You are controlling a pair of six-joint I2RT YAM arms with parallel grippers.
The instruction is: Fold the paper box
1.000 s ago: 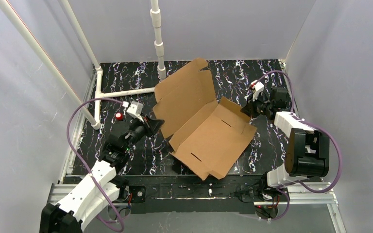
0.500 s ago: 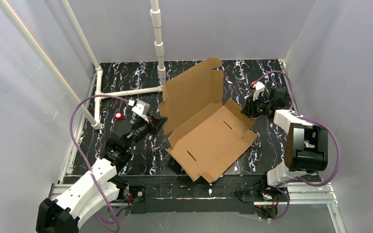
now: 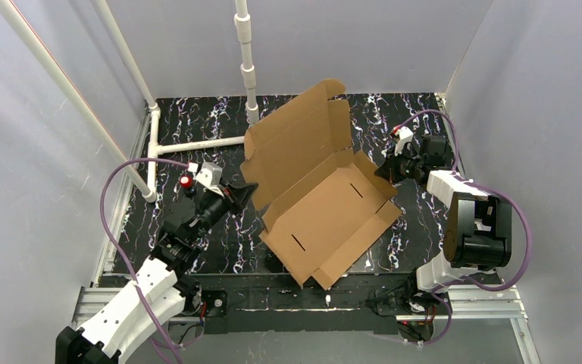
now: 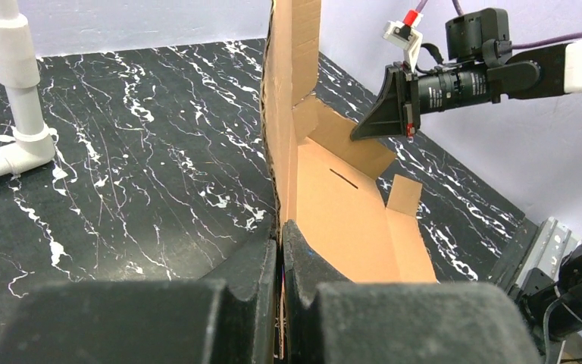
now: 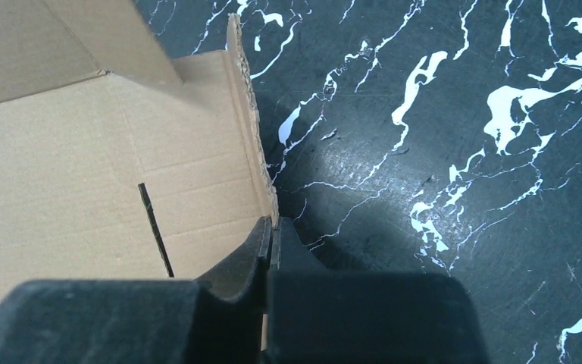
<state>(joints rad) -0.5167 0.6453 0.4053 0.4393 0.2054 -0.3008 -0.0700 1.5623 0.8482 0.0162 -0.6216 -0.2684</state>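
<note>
folding barely started: paper box (image 3: 326,212) lies half open at centre, its big panel tilted up at the far left. left gripper (image 4: 280,231) pinched shut on its left edge, right gripper (image 5: 272,224) closed on the right flap's edge. next probably needs side walls raised and flaps tucked.

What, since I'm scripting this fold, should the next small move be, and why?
Probably tip the box lid inward with the left end effector: it is shut on the upright lid edge, while the right end effector pins the opposite wall.
</note>
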